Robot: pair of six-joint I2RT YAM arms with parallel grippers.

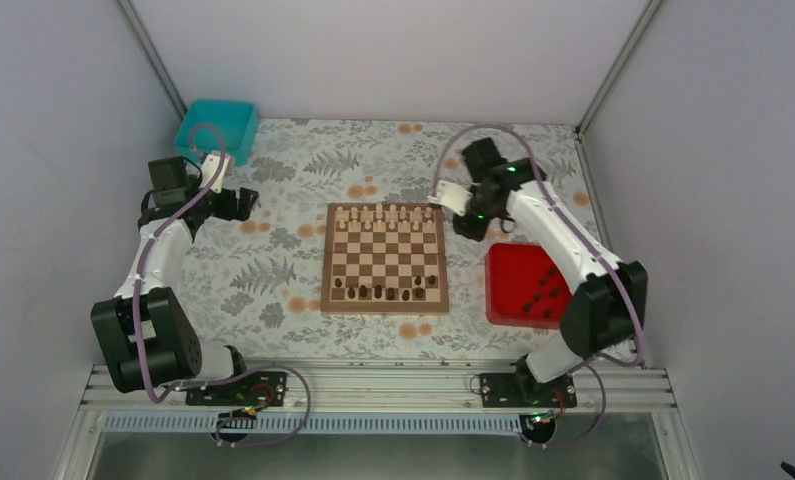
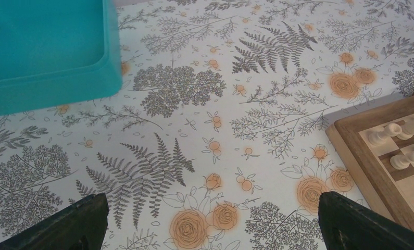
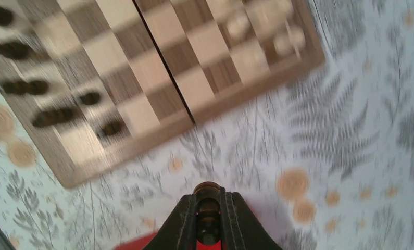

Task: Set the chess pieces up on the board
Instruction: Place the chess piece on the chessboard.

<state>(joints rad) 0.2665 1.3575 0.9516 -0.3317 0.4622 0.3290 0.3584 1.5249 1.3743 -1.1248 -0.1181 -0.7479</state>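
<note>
You've got a part row of dark pieces (image 1: 385,292) on the near edge of the board (image 1: 384,258), more wait in the tray (image 1: 513,270), your right gripper (image 3: 208,200) pinches a dark piece (image 3: 208,213) beside the board, and your left gripper (image 2: 211,200) hangs open, empty.

The left arm (image 1: 163,250) and right arm (image 1: 563,235) are slim white shells joined by bulky black joint housings (image 1: 143,335). A mauve cable (image 1: 138,275) loops along each. Small green lights (image 1: 514,168) glow near the right wrist. Each arm ends in matte black wedge fingers (image 2: 77,224) and stands on black base plates (image 1: 213,392).
</note>
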